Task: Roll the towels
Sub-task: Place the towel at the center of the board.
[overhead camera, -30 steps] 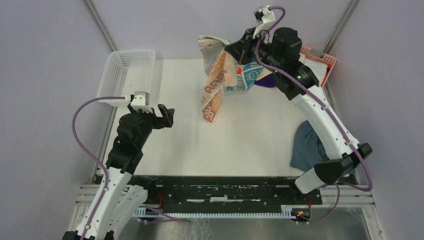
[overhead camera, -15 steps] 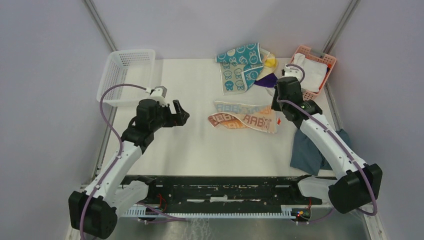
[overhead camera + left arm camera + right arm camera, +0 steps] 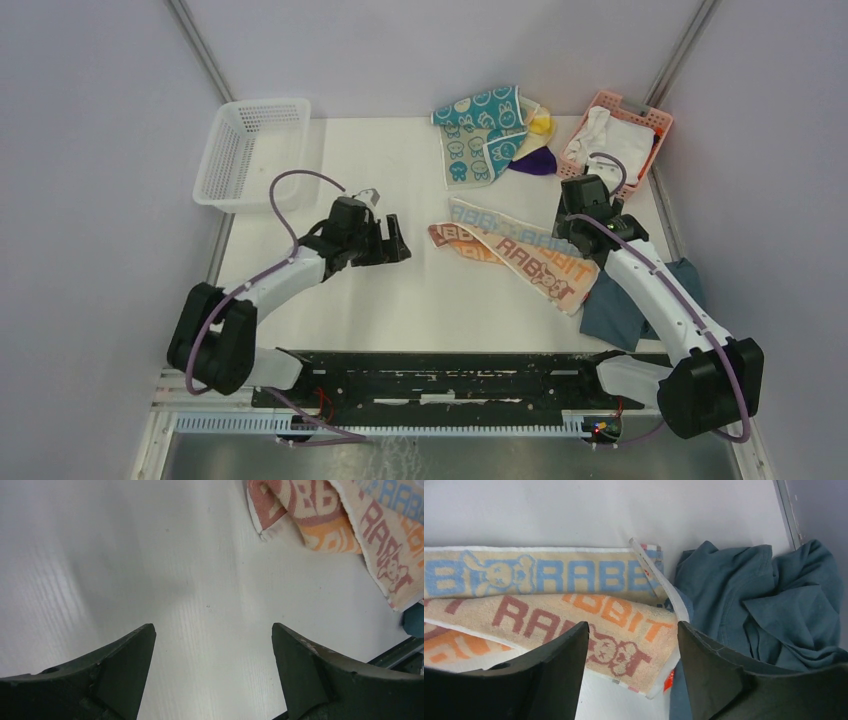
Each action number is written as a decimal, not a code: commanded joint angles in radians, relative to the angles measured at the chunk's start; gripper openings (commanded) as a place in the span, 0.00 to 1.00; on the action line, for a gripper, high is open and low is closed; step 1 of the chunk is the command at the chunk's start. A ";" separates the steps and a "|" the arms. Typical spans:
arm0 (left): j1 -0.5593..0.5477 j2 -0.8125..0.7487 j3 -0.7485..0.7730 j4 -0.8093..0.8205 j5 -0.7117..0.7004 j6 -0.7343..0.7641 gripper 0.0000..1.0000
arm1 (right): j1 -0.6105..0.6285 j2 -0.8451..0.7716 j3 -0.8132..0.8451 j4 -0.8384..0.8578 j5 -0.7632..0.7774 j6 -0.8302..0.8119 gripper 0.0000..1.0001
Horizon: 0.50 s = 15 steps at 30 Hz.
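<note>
Four towels, top view: peach RABBIT-print towel (image 3: 515, 255) lies folded over itself mid-table. The teal rabbit-face towel (image 3: 483, 130), yellow towel (image 3: 541, 122) and purple towel (image 3: 537, 160) are bunched beyond it. Left gripper (image 3: 393, 240) is just left of it, not touching.

Left wrist: jaws wide apart, nothing between them; the peach towel's corner lies ahead.

Right wrist: right gripper (image 3: 631, 630) jaws parted, holding nothing, over the peach towel's end, which touches the blue-grey cloth (image 3: 774, 605).

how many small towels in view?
4: peach folded over itself in the middle; teal, yellow and purple piled at the far edge. More may be hidden under that pile.
</note>
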 commanded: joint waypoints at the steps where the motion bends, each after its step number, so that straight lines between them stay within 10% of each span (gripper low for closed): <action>1: -0.060 0.138 0.105 0.089 -0.007 -0.047 0.91 | 0.000 -0.030 0.003 -0.035 -0.034 -0.020 0.76; 15: -0.126 0.527 0.306 0.152 -0.016 -0.023 0.64 | 0.002 0.087 -0.104 0.113 -0.516 -0.004 0.84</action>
